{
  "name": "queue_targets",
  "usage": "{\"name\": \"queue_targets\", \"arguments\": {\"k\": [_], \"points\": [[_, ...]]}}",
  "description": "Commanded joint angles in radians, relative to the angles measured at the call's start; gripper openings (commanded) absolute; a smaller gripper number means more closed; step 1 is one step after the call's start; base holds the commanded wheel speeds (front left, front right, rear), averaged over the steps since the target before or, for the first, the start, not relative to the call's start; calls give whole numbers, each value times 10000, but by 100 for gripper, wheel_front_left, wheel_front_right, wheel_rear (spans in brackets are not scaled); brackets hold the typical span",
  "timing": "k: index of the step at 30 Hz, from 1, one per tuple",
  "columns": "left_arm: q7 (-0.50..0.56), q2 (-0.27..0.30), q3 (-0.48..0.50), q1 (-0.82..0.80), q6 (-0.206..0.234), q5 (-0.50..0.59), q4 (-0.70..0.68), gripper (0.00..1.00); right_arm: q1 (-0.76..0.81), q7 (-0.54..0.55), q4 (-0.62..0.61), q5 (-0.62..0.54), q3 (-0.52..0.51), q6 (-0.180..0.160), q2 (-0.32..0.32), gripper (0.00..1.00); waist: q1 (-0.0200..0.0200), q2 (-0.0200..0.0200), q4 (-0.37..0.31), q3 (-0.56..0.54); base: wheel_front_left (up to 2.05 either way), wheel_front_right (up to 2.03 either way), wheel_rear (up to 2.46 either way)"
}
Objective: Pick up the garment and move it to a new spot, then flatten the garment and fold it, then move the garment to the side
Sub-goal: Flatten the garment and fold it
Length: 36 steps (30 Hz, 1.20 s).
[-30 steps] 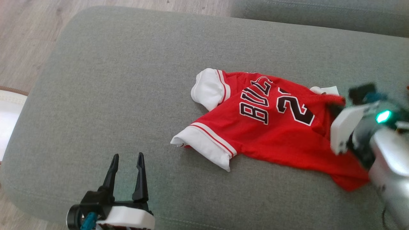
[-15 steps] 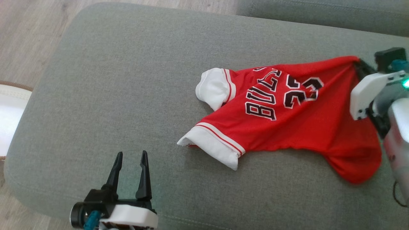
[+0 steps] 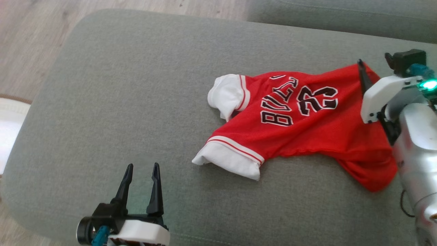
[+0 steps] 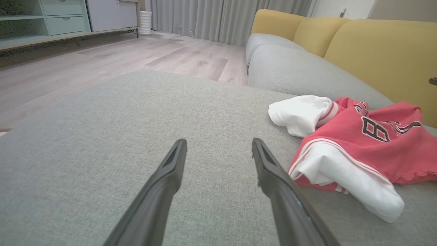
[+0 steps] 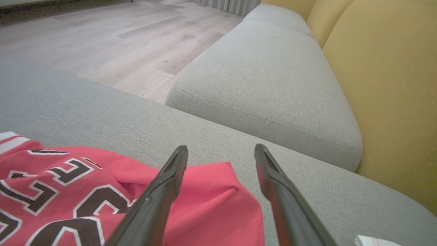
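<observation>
The garment (image 3: 307, 136) is a red jersey with white sleeves and black lettering, lying rumpled on the right half of a grey sofa cushion (image 3: 136, 85). My right gripper (image 3: 372, 63) stands open just above the jersey's far right corner, holding nothing. In the right wrist view that gripper (image 5: 221, 148) has its fingers spread over the red cloth (image 5: 68, 181), whose corner rests on the cushion. Near the cushion's front edge my left gripper (image 3: 142, 165) is open, apart from the jersey. In the left wrist view the gripper (image 4: 219, 145) has the jersey (image 4: 375, 143) to its right.
Wooden floor (image 3: 27, 34) lies past the cushion's left and far edges. A second grey cushion (image 5: 273, 78) and a yellow backrest (image 5: 392, 68) stand beyond the jersey. A white round thing (image 3: 10, 116) sits on the floor at the left.
My right gripper, shut on the jersey's corner, pulled it out to the far right, then opened. The corner has dropped onto the cushion. The left gripper has stayed put.
</observation>
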Motion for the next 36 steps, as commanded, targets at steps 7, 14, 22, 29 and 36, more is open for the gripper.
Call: {"name": "queue_targets", "arguments": {"k": [7,14,22,29,36], "points": [[-97,81,396,-53,6,78,-275,100,199,-1142,-669,230,182,37,644,100,0,0,-598,-347,0,0,0],[-97,104,367,68,37,35,-276,100,1386,-1629,-1892,721,511,37,1206,100,0,0,-1090,-633,0,0,0],[-57,161,313,112,73,-7,-334,100,3286,-1175,-3340,1443,2098,37,1620,100,0,0,-1155,-817,0,0,0],[-24,197,265,10,85,-12,-424,100,3591,-526,-3768,1690,3850,37,1641,100,0,0,-833,-710,0,0,0],[-29,114,185,-154,83,-37,-415,100,2825,-116,-3471,1953,5705,37,1350,100,0,0,-77,-387,0,0,0]]}}
